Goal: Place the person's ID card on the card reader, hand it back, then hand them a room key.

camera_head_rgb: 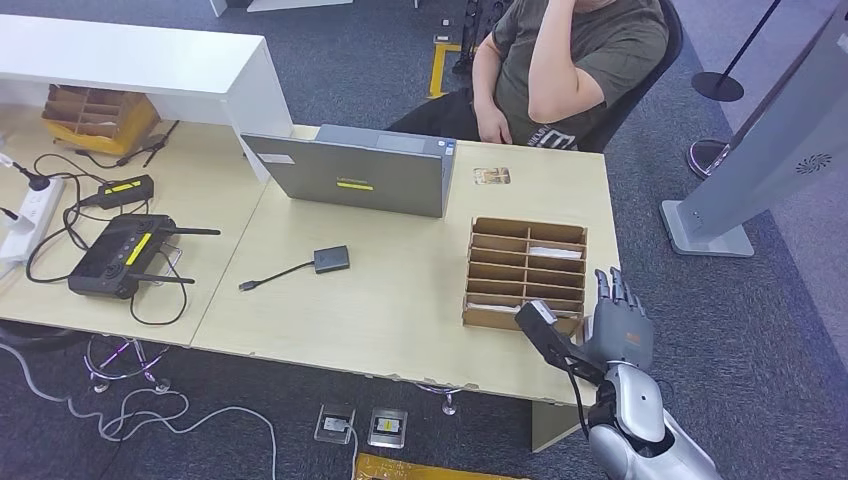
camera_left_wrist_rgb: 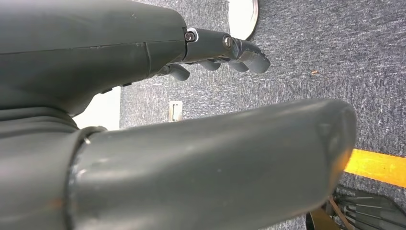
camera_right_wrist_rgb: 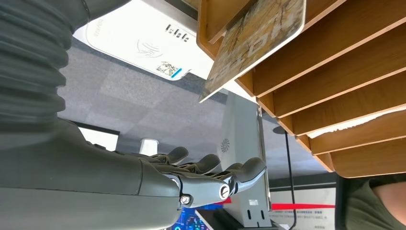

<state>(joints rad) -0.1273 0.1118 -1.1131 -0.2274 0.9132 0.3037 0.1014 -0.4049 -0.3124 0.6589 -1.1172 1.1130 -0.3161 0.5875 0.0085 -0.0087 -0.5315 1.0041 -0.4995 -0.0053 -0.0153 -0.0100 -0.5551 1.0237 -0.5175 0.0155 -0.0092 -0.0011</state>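
Right hand (camera_head_rgb: 620,325) raised at the table's (camera_head_rgb: 400,310) near right corner, fingers (camera_right_wrist_rgb: 239,173) straight and slightly apart, palm empty; I grip nothing. Just beside it, toward my left, sits the wooden slotted card box (camera_head_rgb: 526,272); from the wrist camera a patterned card (camera_right_wrist_rgb: 253,43) juts out of one slot, not touching my fingers. Beyond the box, near the far edge, a small card (camera_head_rgb: 491,176) lies flat on the table, well apart from my hand, in front of the seated person (camera_head_rgb: 570,70). Card reader (camera_head_rgb: 332,259) lies further left, past the box. Left hand (camera_left_wrist_rgb: 215,52) hangs over grey carpet, fingers nearly straight, nothing held.
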